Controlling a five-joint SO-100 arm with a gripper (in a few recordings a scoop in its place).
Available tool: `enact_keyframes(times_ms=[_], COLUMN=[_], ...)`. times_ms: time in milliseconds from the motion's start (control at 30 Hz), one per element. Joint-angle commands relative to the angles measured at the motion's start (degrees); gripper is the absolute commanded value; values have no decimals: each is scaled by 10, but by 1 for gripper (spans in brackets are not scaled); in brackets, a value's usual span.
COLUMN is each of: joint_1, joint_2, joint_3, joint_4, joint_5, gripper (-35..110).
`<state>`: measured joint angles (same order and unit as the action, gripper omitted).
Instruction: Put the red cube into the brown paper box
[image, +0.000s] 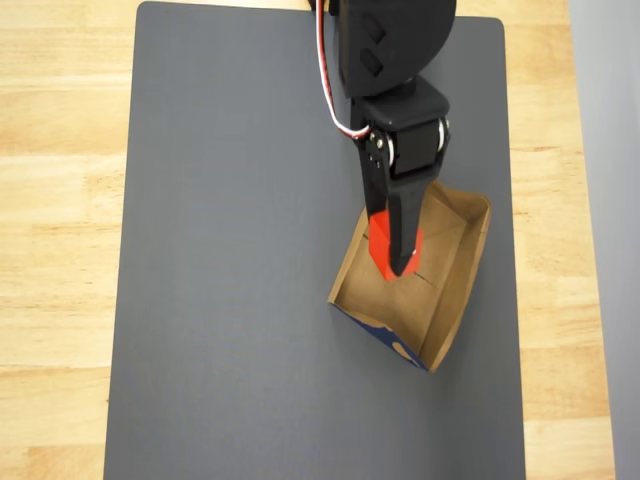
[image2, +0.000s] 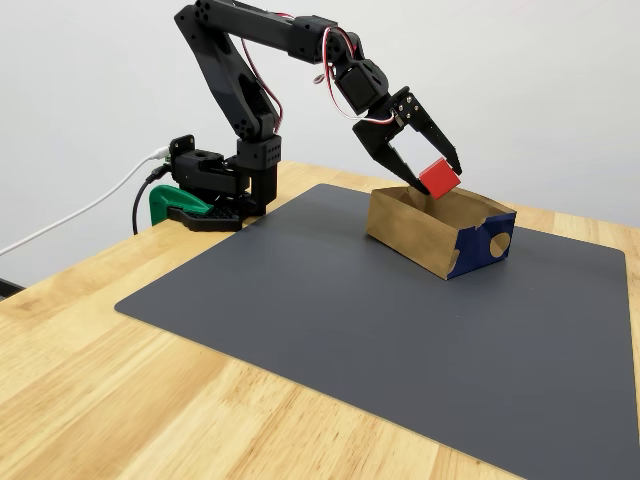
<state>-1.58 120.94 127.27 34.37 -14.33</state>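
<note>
My black gripper (image2: 440, 180) is shut on the red cube (image2: 438, 178) and holds it just above the open top of the brown paper box (image2: 410, 235). The cube hangs over the box's rear half, clear of its floor. In the overhead view the gripper (image: 398, 255) points down into the box (image: 345, 272), and the red cube (image: 377, 243) shows on either side of the upper finger. The box is a shallow kraft tray lying at an angle, with dark blue print on its near end wall (image2: 485, 248).
The box lies on a dark grey mat (image: 230, 260) that covers a light wooden table (image: 60, 200). My arm's base, with a green clamp (image2: 175, 203) and a white cable, stands at the table's back left in the fixed view.
</note>
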Motion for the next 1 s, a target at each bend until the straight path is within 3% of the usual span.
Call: enact_keyframes(times_ms=[0,267,700,867,967], joint_1=[-21,-30,-31,-25,-6], joint_2=[-6,-13,-9,4,42], joint_3=[2,2,2,2,5], joint_4=[-26,-26,28,48,64], joint_5=[0,4,7,-4,-25], gripper=[0,2,28,28,15])
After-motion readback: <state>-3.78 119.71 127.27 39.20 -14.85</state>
